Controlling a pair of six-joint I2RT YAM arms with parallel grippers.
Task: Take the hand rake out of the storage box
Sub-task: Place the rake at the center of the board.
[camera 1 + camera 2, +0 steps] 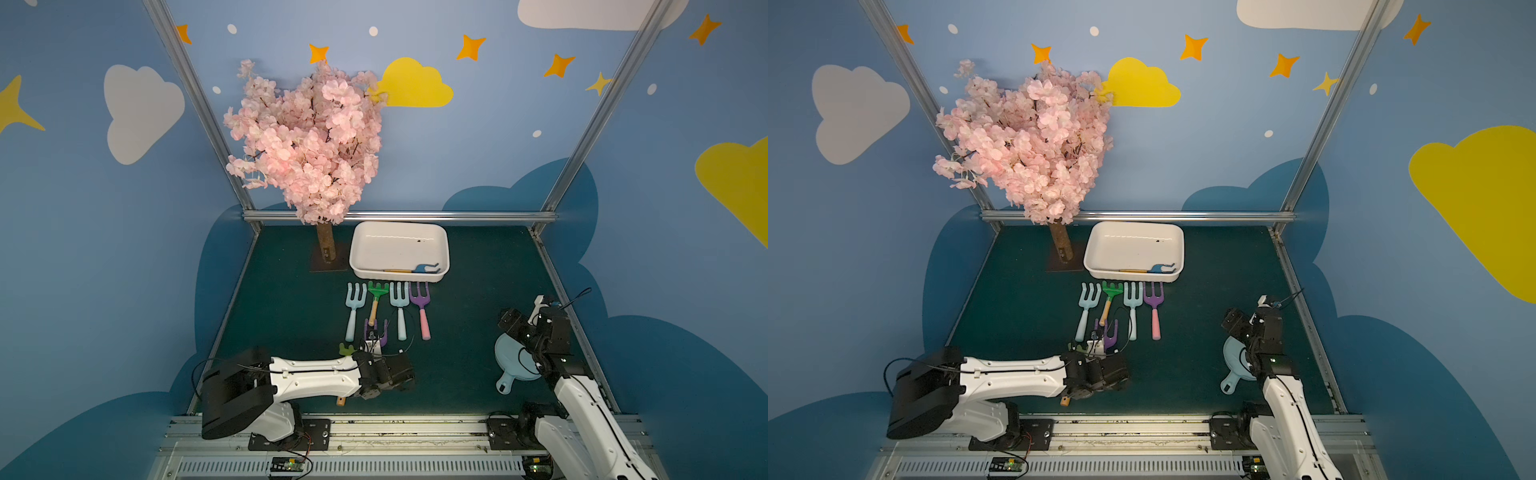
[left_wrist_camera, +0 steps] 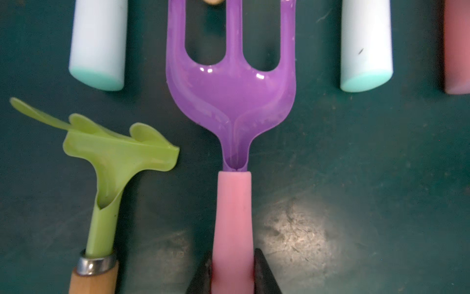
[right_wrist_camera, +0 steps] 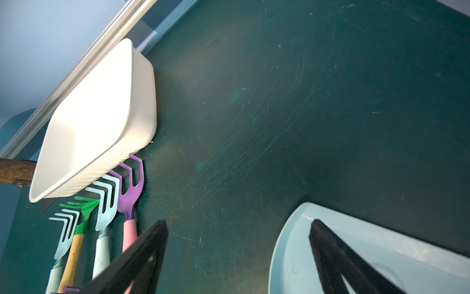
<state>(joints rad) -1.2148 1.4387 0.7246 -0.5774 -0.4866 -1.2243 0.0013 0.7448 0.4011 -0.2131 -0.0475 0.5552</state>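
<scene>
The left arm (image 1: 311, 372) stretches low across the table's front, its left gripper (image 2: 232, 271) clenched on the pink handle of a purple rake (image 2: 230, 101). That rake is outside the storage box (image 1: 353, 253), on the robot's side of a row of four rakes (image 1: 399, 297). A blue rake (image 1: 424, 269) lies inside against the box's near wall. The right gripper (image 3: 238, 223) hangs spread above a pale blue dish (image 3: 292, 241), with bare mat (image 3: 279, 101) between it and the row.

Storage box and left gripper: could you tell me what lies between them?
Four hand rakes in a row, plus the held purple rake's head; both top views.
</scene>
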